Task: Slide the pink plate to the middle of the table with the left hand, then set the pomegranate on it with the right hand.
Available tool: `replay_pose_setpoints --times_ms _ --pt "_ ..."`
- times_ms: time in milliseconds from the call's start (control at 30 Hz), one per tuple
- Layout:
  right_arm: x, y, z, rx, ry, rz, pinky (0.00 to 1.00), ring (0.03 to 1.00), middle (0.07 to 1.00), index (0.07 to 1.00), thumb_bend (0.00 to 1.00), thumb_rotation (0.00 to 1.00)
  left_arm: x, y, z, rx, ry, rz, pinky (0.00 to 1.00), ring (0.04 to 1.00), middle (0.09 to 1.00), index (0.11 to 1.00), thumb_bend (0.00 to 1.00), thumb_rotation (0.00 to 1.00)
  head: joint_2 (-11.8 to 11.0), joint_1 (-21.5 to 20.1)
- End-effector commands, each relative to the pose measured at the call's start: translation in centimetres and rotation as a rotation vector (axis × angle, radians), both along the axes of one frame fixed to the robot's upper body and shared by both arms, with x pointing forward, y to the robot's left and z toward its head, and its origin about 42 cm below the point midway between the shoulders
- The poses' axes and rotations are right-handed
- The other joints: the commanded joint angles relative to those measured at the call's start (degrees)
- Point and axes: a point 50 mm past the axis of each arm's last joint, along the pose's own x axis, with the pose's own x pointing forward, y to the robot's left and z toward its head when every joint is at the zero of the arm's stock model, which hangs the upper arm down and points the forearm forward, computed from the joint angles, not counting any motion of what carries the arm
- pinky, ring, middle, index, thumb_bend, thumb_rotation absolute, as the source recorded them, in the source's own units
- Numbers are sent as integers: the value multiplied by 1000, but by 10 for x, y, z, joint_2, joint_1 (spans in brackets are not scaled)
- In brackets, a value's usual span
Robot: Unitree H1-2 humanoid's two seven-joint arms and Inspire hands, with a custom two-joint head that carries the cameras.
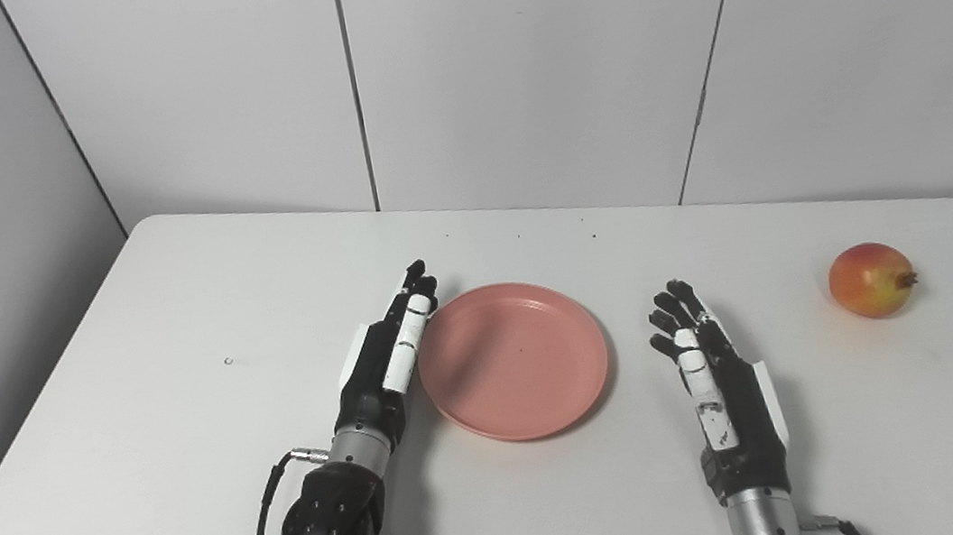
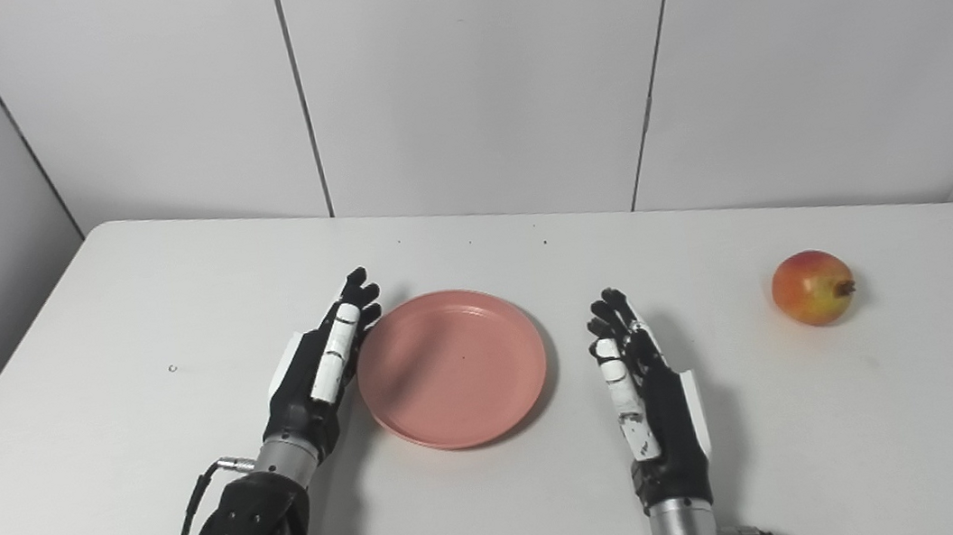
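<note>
A white counter [image 1: 179, 359] with rounded far corners stood against pale grey wall panels [image 1: 525, 71], split by dark seams at eleven, twelve and one o'clock. Soft, even light fell throughout.

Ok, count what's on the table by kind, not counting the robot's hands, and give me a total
Plates: 1, the pink plate
Fruit: 1, the pomegranate
Total: 2
</note>
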Motion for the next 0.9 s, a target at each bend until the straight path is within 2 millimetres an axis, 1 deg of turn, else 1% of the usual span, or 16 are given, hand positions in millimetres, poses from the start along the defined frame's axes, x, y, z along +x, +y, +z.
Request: replay_pose_setpoints --times_ms 0,133,367,567,700,867 --pt "-3 5 -1 -2 8 0 864 882 892 894 436 868 1 -3 14 -2 -63 -32 965 966 970 967 541 1000 0 -4" --pt "-1 9 -1 -6 8 -2 867 885 896 892 449 882 -1 -2 14 -9 -62 -49 971 972 977 976 545 1000 -2 -23" --pt "1 14 -3 -3 9 -1 867 890 897 891 444 876 -6 -3 11 -8 -69 -83 955 971 977 981 547 1000 -4 -31" --pt "1 17 -1 -6 20 -10 868 889 888 887 434 875 -11 -7 7 21 -71 -105 941 963 971 971 574 1000 -1 -44" --pt "0 23 -2 -13 19 -16 866 885 889 885 443 888 -13 -4 5 15 -69 -111 945 964 973 970 568 1000 -3 -71" --pt "0 27 -3 -17 28 -23 873 887 891 885 478 897 -14 0 3 19 -72 -126 941 966 975 972 565 1000 -4 -79"
